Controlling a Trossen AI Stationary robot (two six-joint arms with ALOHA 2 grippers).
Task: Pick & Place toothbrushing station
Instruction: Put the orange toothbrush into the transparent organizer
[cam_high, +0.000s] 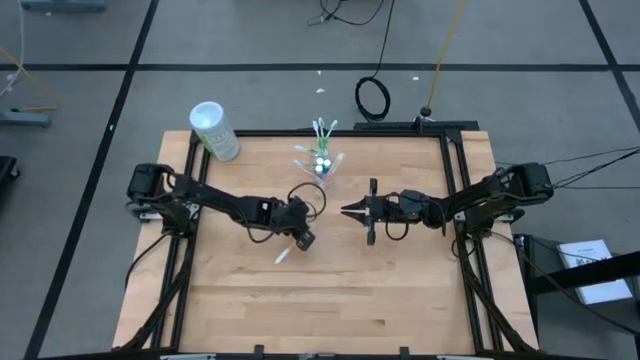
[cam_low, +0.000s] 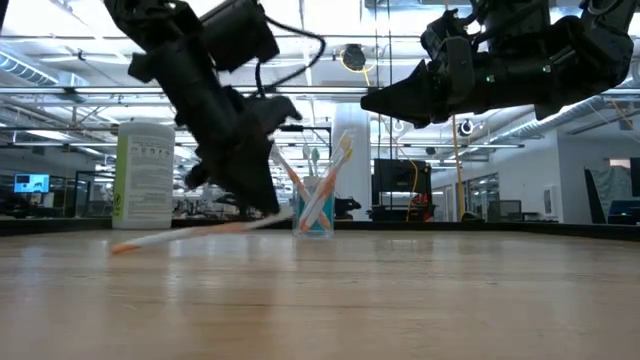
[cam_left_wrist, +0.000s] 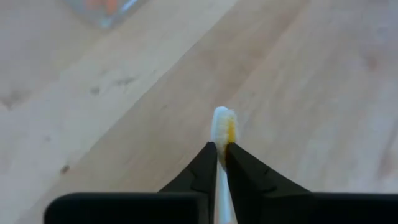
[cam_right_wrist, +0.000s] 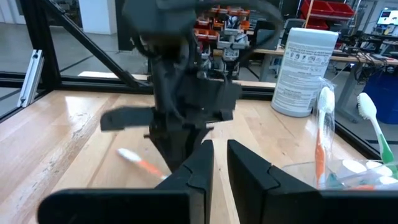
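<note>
A slim white toothbrush with orange accents (cam_low: 190, 233) is in my left gripper (cam_high: 302, 238), which is shut on it near the table's middle. The brush slants, and its long free end (cam_high: 281, 258) points toward the near left, low over the wood. The clear cup (cam_high: 322, 165) stands behind, at the far middle. Several toothbrushes stand in it, leaning on its rim (cam_low: 318, 200). My right gripper (cam_high: 347, 210) hangs level to the right of the left one, slightly open and touching nothing. My left gripper pinches the toothbrush between its two fingertips (cam_left_wrist: 208, 158), close to one end. A short white and orange end (cam_left_wrist: 224, 124) sticks out past them. The fingers slant down from the table's left. The brush's far end (cam_low: 118, 246) is lowest; whether it touches the table I cannot tell.
A white canister with green print (cam_high: 215, 130) stands at the far left corner. A black frame (cam_high: 455, 160) rims the wooden table, and cables lie on the floor beyond the far edge. Bare wood (cam_high: 330, 300) fills the near half.
</note>
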